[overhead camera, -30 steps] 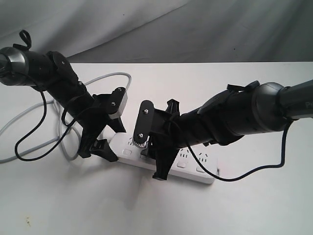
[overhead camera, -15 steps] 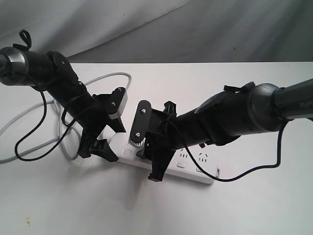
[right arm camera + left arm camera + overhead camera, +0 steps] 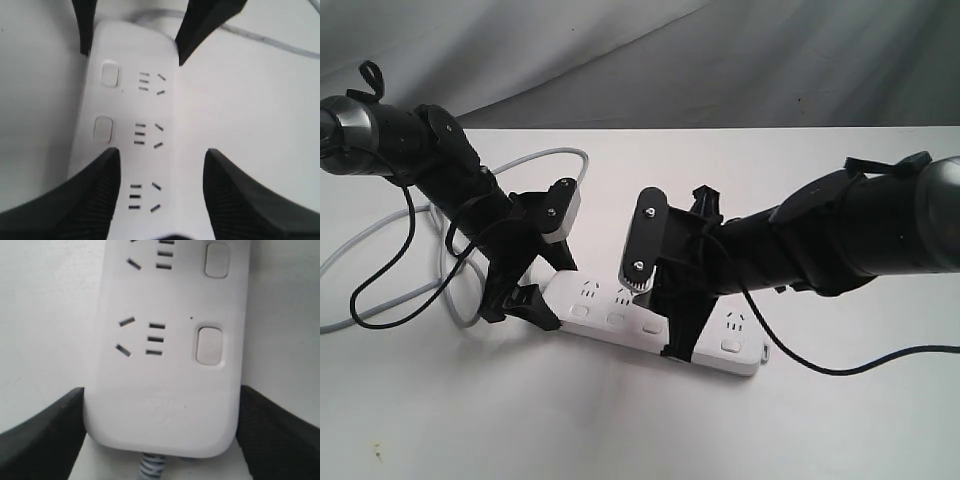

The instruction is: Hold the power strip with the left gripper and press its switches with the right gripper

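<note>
The white power strip (image 3: 620, 306) lies on the table, its grey cord (image 3: 382, 232) looping off to the left. My left gripper (image 3: 548, 284) is shut on the strip's cord end; in the left wrist view its black fingers (image 3: 45, 435) press both long sides of the strip (image 3: 165, 390). Two switches (image 3: 209, 345) show there. My right gripper (image 3: 670, 318) stands open over the strip's middle. In the right wrist view the right gripper (image 3: 161, 152) straddles the third outlet, and one finger (image 3: 85, 195) hides the button beside it. Two switches (image 3: 102, 130) lie beyond its tips.
A black cable (image 3: 380, 285) hangs from the left arm onto the table. Another black cable (image 3: 840, 368) trails from the right arm past the strip's far end. A grey cloth backdrop (image 3: 720, 60) rises behind the white table (image 3: 620, 430).
My right gripper has shifted right along the strip, from about the second outlet to the third. The left gripper and the strip have stayed put.
</note>
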Available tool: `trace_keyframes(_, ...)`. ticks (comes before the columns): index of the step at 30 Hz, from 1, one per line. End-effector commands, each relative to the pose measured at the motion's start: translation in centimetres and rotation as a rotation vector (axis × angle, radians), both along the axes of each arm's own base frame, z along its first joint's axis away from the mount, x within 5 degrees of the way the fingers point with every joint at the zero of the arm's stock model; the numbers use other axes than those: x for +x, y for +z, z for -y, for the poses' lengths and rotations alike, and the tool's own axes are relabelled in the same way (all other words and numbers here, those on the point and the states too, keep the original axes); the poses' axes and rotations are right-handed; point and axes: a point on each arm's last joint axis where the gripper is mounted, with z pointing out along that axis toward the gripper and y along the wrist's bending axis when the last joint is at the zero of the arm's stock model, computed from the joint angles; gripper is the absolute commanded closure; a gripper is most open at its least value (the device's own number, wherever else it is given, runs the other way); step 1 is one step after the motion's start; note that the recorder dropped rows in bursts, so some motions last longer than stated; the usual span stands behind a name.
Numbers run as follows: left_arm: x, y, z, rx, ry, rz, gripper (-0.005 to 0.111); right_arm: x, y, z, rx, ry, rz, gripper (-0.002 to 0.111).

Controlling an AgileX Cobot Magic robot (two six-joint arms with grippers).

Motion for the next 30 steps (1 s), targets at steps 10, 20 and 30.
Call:
trace_keyframes(10,-0.1,0.0,0.1,0.010,-0.006,0.001,0.040,-0.3,-0.5,0.9,-0.023,-0.027,-0.008,0.060)
trace_keyframes(20,-0.1,0.0,0.1,0.010,-0.006,0.001,0.040,-0.5,-2.3,0.4,-0.034,-0.009,-0.063,0.060)
trace_keyframes(30,-0.1,0.0,0.1,0.010,-0.006,0.001,0.040,-0.5,-2.8,0.4,-0.040,-0.009,-0.075,0.060)
